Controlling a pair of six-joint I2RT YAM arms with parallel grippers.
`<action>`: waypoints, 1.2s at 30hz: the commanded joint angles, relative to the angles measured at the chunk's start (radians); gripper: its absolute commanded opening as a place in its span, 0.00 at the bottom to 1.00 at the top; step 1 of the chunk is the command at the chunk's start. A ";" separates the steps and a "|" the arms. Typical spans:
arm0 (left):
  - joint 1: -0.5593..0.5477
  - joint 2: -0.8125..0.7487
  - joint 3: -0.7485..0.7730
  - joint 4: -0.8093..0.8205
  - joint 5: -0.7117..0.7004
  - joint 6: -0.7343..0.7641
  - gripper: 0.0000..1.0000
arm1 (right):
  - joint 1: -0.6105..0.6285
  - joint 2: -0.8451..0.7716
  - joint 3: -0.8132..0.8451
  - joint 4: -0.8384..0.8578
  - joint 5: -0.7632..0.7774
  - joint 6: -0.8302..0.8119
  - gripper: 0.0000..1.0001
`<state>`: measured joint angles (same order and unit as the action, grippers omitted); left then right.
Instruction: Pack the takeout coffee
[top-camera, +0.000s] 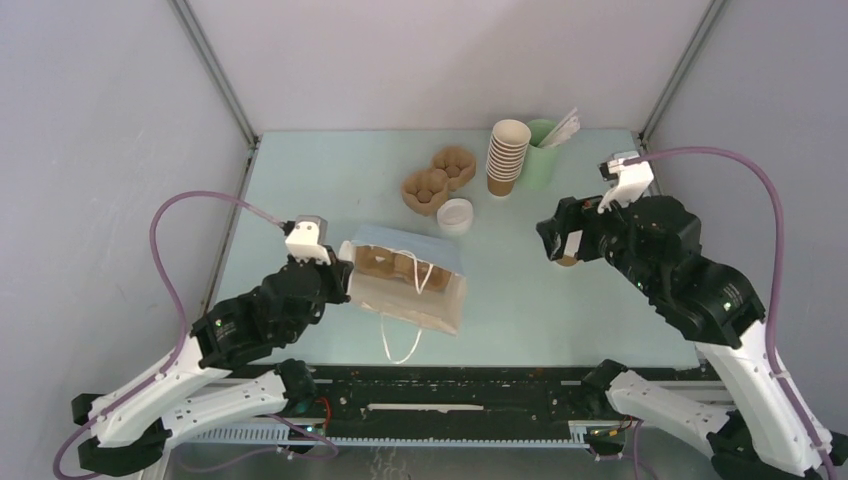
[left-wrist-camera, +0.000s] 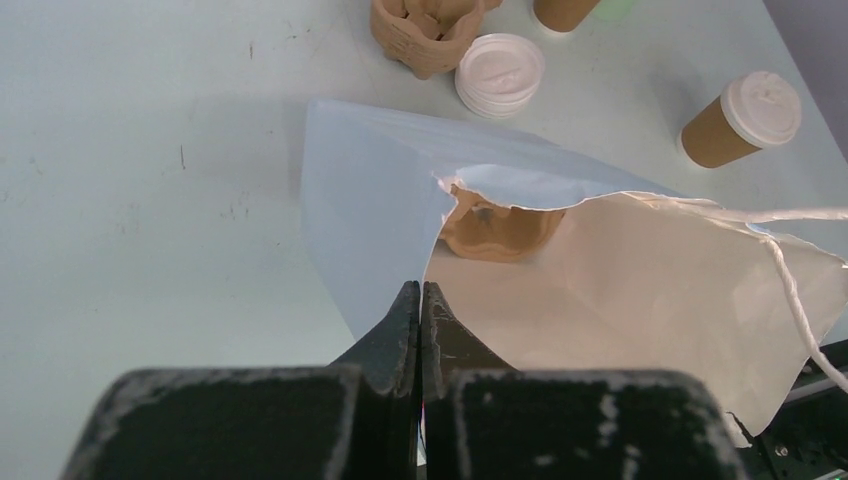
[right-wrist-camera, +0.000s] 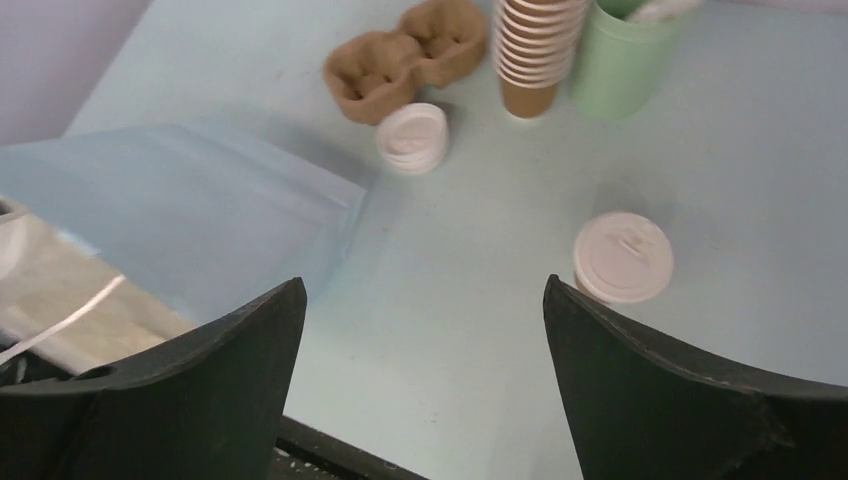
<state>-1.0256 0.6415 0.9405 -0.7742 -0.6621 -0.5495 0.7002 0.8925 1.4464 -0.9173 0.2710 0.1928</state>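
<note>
Right wrist view: right gripper (right-wrist-camera: 422, 290) has its jaws spread wide with nothing between them. The takeout coffee (right-wrist-camera: 622, 258) stands on the table (right-wrist-camera: 480, 330) just beyond the tip of the finger on the right of the view. It is not touching the finger and sits off to that side rather than centred in the gap. The cup is upright, long axis vertical, white lid facing up (the lean seen in the left wrist view looks like camera angle). From this camera almost only the lid shows, with the brown wall a sliver under it. In the top external view the coffee is nearly all hidden under the right gripper's head, so only 1 small brown patch is visible. Left gripper (left-wrist-camera: 420, 295) has its 2 fingers pressed together on the near edge of the paper bag (left-wrist-camera: 640, 300) mouth. The bag stands tipped toward the robot, mouth open, with a cup carrier (left-wrist-camera: 500, 232) inside that is half covered by the bag's upper wall. The coffee is well apart from the bag, off to its right. The bag's far corner is cut off by the frame edge.
</note>
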 joint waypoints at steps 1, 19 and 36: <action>-0.003 0.012 0.007 -0.006 -0.038 0.005 0.00 | -0.144 0.046 -0.102 0.041 -0.068 -0.007 0.97; 0.214 0.119 0.179 -0.202 0.265 0.041 0.00 | -0.632 0.464 -0.182 0.064 -0.354 -0.148 1.00; 0.216 0.069 0.147 -0.177 0.322 0.045 0.00 | -0.692 0.637 -0.160 0.094 -0.287 -0.158 1.00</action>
<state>-0.8146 0.7170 1.0725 -0.9684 -0.3542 -0.5224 0.0128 1.5021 1.2587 -0.8406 -0.0425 0.0608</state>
